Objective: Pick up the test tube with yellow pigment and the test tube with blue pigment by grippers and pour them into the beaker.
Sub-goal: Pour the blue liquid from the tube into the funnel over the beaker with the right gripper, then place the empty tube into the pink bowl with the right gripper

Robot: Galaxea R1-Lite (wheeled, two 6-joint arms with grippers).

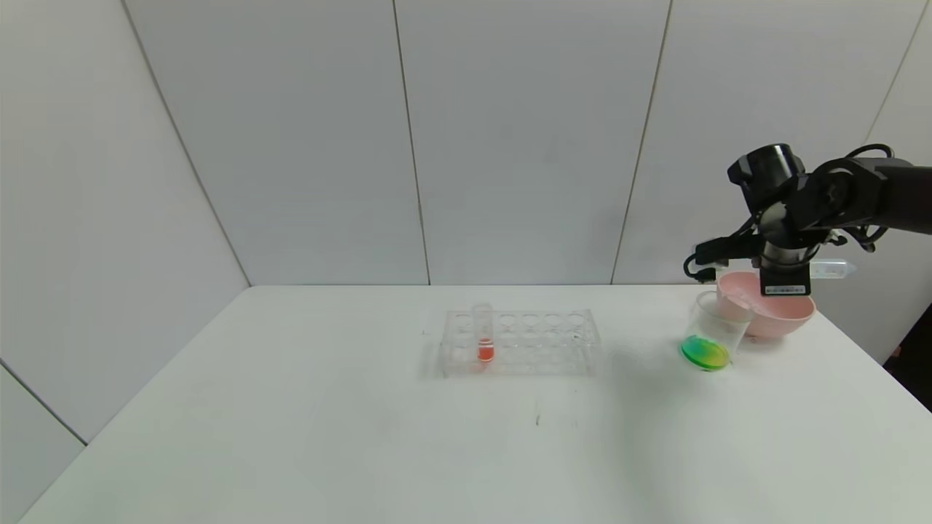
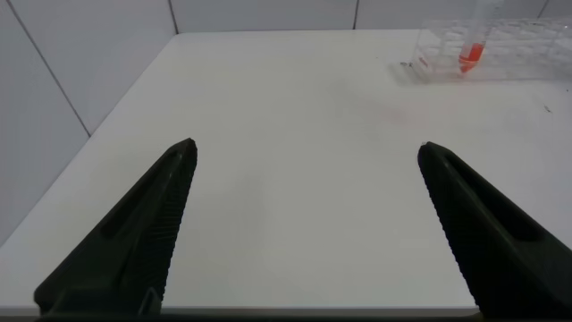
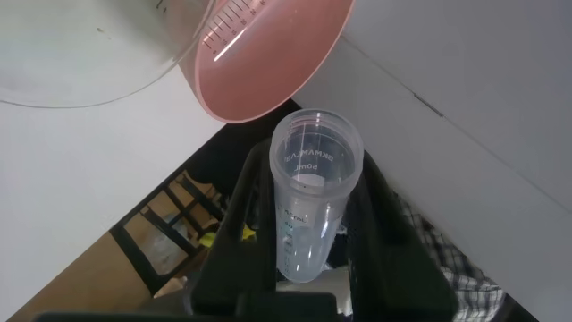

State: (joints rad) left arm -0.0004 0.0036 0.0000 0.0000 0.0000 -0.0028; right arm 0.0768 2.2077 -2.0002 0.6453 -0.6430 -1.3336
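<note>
While the right gripper (image 3: 308, 259) clamped an emptied test tube (image 3: 313, 192) lying sideways above the pink bowl (image 1: 772, 313), the beaker (image 1: 713, 331) beside it held green-yellow liquid; the left gripper (image 2: 308, 224) gaped wide over the surface (image 1: 364, 437).

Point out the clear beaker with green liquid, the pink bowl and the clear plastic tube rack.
clear beaker (image 1: 717, 320): head view, upper wall.
pink bowl (image 1: 790, 317): head view, outer wall.
clear plastic tube rack (image 1: 542, 342): head view, front face.

Bulky black right arm (image 1: 837, 196) w/ cables, white label; pointed black fingers (image 2: 134, 233)
</note>
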